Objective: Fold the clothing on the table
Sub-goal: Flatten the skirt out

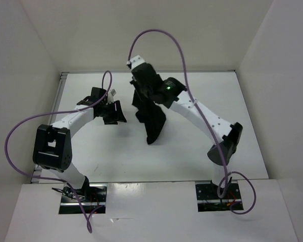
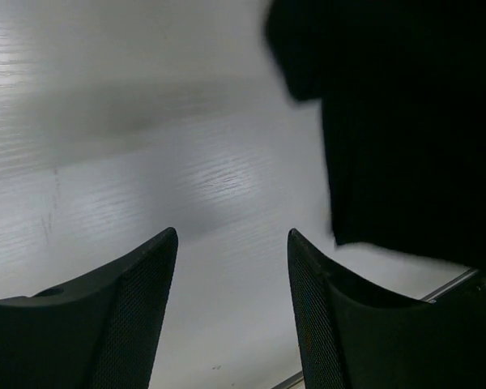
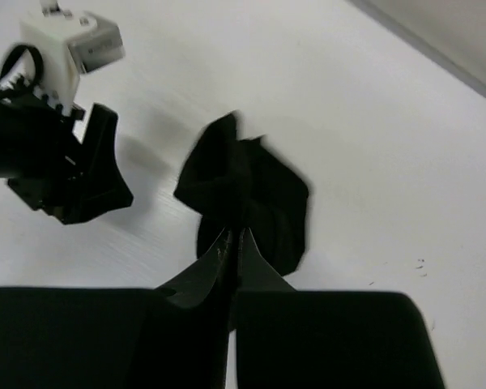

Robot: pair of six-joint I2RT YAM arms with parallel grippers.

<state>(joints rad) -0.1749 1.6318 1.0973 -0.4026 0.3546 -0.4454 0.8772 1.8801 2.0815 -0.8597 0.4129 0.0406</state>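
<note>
Our right gripper (image 3: pixel 233 235) has its jaws pressed together on a bunched edge of the black skirt-like garment (image 3: pixel 247 198), so it pinches the cloth. The rest hangs crumpled straight below those jaws. From overhead the bottom hem looks close to or brushing the white table (image 1: pixel 202 151), can't tell which. Our left gripper (image 2: pixel 231 239) has its jaws spread with nothing between them, only bare tabletop under them. The garment sits ahead and to the right of those jaws, near but apart. Step in hand, our read: open the bundle out flat before any fold. To do it well we'd bring the spread left jaws onto a free hanging edge well below the right jaws' pinch and catch one layer only. Then we'd draw the two pinches apart so the cloth spreads, and lower it smooth. Risk: grabbing a doubled wad and leaving a twist
</note>
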